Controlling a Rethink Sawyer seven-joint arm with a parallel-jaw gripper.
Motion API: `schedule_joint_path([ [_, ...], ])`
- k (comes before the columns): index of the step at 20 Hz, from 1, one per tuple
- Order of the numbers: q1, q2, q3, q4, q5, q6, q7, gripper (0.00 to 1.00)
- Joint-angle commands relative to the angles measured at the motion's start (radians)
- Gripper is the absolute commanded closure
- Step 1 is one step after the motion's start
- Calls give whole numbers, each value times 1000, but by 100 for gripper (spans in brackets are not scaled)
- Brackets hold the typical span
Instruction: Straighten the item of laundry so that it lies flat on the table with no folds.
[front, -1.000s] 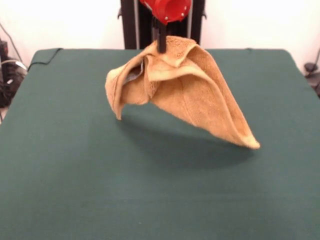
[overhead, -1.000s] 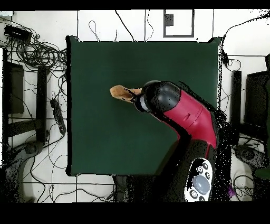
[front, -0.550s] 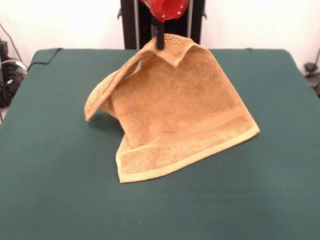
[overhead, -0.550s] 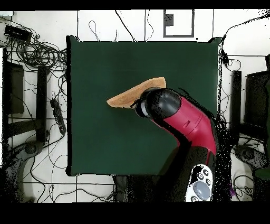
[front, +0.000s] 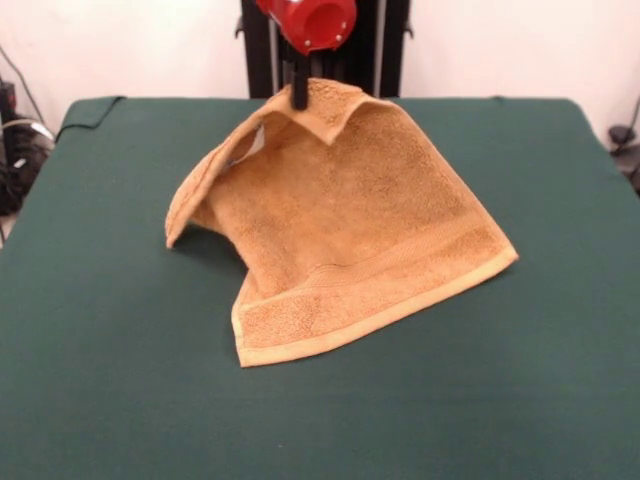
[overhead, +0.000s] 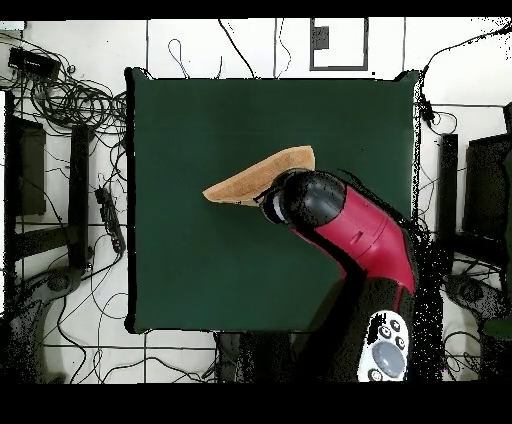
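So, change since a moment ago: tool (front: 298, 98) slid a bit left, towel (front: 345, 235) barely moved
Tool: clamped on the towel's top corner, holding it up
Towel: lower edge resting mid-counter (front: 120, 380), left flap curled
Tag: white sliver (front: 252, 147), nothing readable

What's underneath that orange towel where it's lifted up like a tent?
Only the dark green table shows under the raised left flap of the towel, in shadow. The gripper holds the top corner up. The rest of the space beneath is covered by cloth, so unseen.
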Motion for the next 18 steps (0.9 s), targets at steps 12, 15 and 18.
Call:
schedule_joint_path([
  [12, 56, -12, 134, 251, 13, -171, 157, 100],
  [15, 66, -28, 122, 274, 9, -168, 160, 100],
  [18, 78, -43, 111, 303, 8, -174, 166, 100],
])
